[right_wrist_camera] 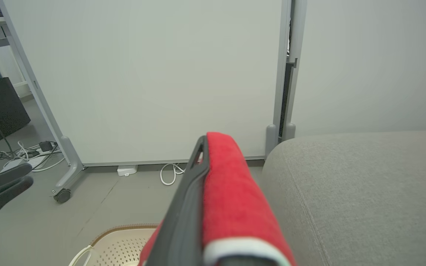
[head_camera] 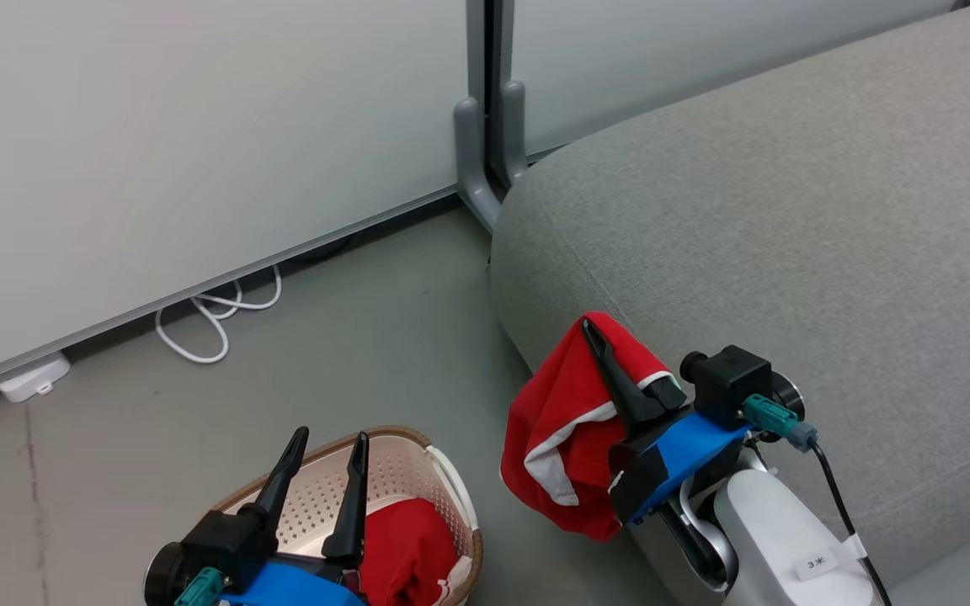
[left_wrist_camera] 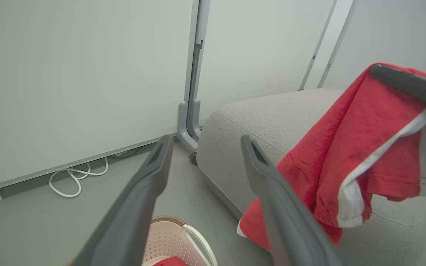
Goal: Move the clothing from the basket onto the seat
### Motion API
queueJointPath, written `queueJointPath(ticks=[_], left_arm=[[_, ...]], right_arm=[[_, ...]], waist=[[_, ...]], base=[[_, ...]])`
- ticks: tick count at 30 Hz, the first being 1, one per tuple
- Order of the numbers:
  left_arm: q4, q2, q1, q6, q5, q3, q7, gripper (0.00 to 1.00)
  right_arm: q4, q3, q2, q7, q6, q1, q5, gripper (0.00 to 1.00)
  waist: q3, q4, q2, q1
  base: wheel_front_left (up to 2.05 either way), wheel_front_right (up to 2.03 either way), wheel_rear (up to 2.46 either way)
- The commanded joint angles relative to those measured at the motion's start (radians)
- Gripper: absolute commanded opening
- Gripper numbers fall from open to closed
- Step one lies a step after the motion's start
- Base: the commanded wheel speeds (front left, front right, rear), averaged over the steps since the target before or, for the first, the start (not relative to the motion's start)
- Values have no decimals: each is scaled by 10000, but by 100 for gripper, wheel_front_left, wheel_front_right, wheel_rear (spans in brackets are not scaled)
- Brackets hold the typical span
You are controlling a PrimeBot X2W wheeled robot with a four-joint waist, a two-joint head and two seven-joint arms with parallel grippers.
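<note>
My right gripper [head_camera: 596, 330] is shut on a red garment [head_camera: 565, 429] with white trim, which hangs from its fingers beside the rounded front corner of the grey seat [head_camera: 788, 219]. The same garment [left_wrist_camera: 364, 155] drapes at the right of the left wrist view and lies over my finger [right_wrist_camera: 231, 207] in the right wrist view. The cream basket [head_camera: 405, 471] with a brown rim stands on the floor at the lower left, a second red garment [head_camera: 405, 551] inside it. My left gripper [head_camera: 329, 442] hovers open over the basket, nothing between its fingers.
A pale partition wall [head_camera: 199, 126] runs behind, with a grey post foot [head_camera: 485, 160] at the seat's corner. A white cable [head_camera: 215, 316] loops on the grey floor beside a small white box [head_camera: 30, 377]. A wheeled partition leg [right_wrist_camera: 65, 177] and loose cables [right_wrist_camera: 20, 155] lie to the left.
</note>
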Motion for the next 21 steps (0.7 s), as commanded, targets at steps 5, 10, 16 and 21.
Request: queueJointPath(ticks=[5,10,16,21], left_arm=[[-10,50,-126,-15,6,40,-50,100],[-19,45,-187,-15,35,1,-48,100],[-64,54,-252,-15,86,-21,-48,100],[-74,126,-362,-15,95,-27,-50,100]], right_arm=[[-27,35,-28,20,5,108,-29,0],[-68,-3,-23,13,5,154,-56,0],[-83,-94,-22,6,5,187,-76,0],[-135,-179,-22,-22,5,154,-4,0]], waist=[[66,-954,0,0],[124,-1272,0,0],[269,-1470,0,0],[420,-1478,0,0]], base=[[0,0,0],[0,0,0],[0,0,0],[0,0,0]])
